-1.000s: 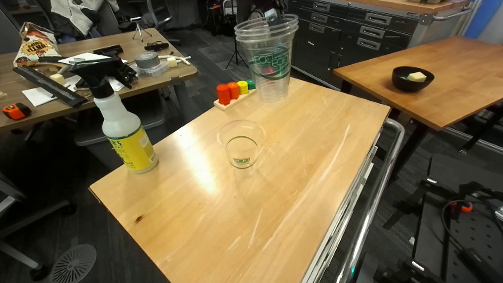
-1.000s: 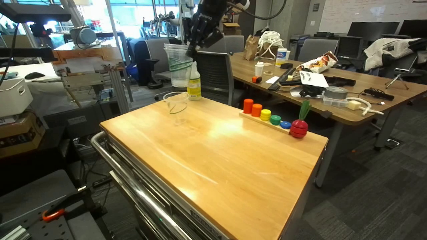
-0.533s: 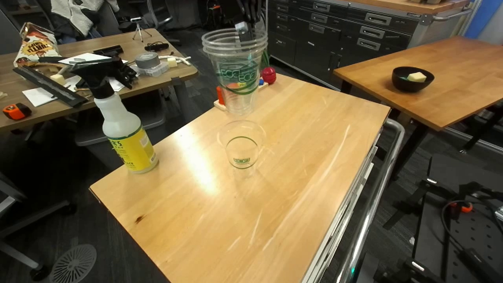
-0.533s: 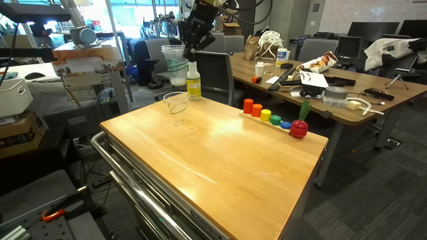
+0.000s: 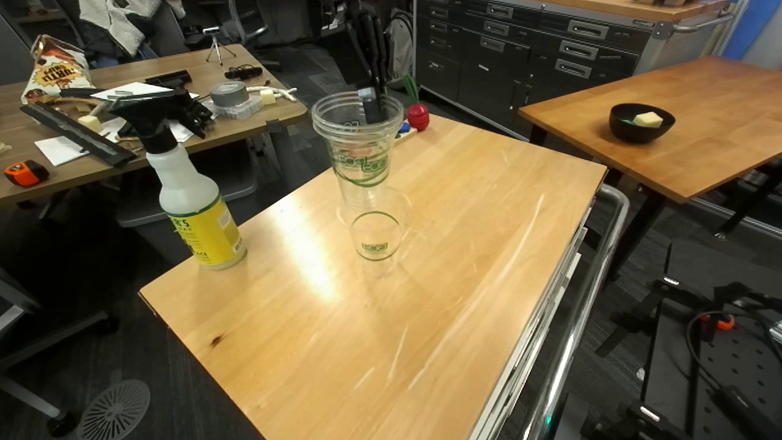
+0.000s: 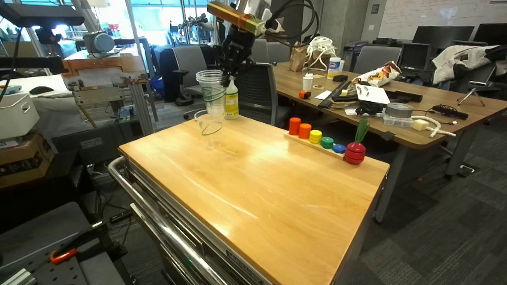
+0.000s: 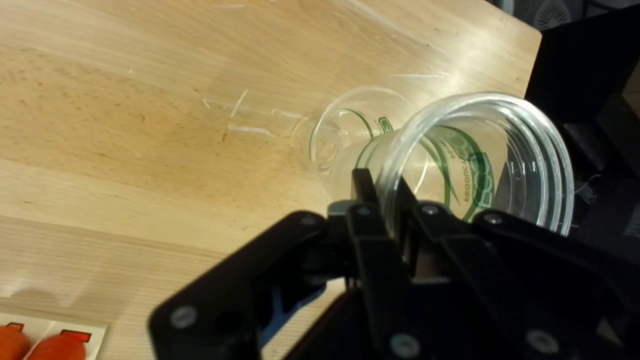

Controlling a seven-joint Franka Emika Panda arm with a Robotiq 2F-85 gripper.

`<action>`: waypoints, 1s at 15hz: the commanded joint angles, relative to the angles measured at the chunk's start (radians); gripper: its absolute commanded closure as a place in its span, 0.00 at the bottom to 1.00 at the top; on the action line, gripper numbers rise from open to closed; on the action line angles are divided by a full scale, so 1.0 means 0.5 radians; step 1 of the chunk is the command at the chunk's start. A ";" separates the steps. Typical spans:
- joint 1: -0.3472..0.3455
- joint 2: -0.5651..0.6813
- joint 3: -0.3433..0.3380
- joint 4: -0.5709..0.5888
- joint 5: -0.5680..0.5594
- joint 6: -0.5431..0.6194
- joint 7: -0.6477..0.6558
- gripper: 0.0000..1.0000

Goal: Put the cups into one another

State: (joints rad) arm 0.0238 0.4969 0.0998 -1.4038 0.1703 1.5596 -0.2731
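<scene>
One short, tapered, clear plastic tumbler (image 5: pixel 377 235) is showing a thin green line round its wall and a small green badge low down. It is standing on the pale wooden tabletop (image 5: pixel 464 293), mouth up, its long axis running vertically. A nested stack of clear plastic tumblers (image 5: pixel 365 160) is hanging above the tabletop, see-through and glossy, its green lettering overlapping through the walls. Its mouths are facing up too, its long axis running roughly vertically. Three rims are showing in the stack, making four tumblers in all. In both exterior views the stack's base is overlapping the single tumbler's rim; whether they are touching, I cannot tell. The black two-fingered gripper (image 7: pixel 384 190) is pinching the stack's wall, one finger inside and one outside.

One white spray bottle with a yellow label (image 5: pixel 195 195) is standing apart on the tabletop. Five coloured disc stacks (image 6: pixel 315 136) are sitting on one wooden board (image 6: pixel 311 145), beside one red, green-leaved toy (image 6: pixel 355 152). One round black bowl (image 5: pixel 635 134) is resting on a separate brown wooden table (image 5: pixel 715 104).
</scene>
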 commanded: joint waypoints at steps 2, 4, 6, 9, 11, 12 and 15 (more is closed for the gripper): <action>-0.012 -0.113 0.010 -0.139 -0.016 0.038 -0.098 0.98; -0.009 -0.109 0.010 -0.159 -0.020 0.036 -0.117 0.98; -0.007 -0.106 0.013 -0.183 -0.020 0.013 -0.130 0.98; -0.006 -0.116 0.014 -0.261 -0.027 0.012 -0.166 0.98; 0.000 -0.123 0.014 -0.332 -0.039 0.066 -0.183 0.98; 0.004 -0.120 0.015 -0.359 -0.037 0.101 -0.179 0.98; 0.008 -0.108 0.023 -0.408 -0.025 0.232 -0.173 0.98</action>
State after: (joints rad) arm 0.0240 0.4812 0.1039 -1.5505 0.1641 1.6099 -0.3496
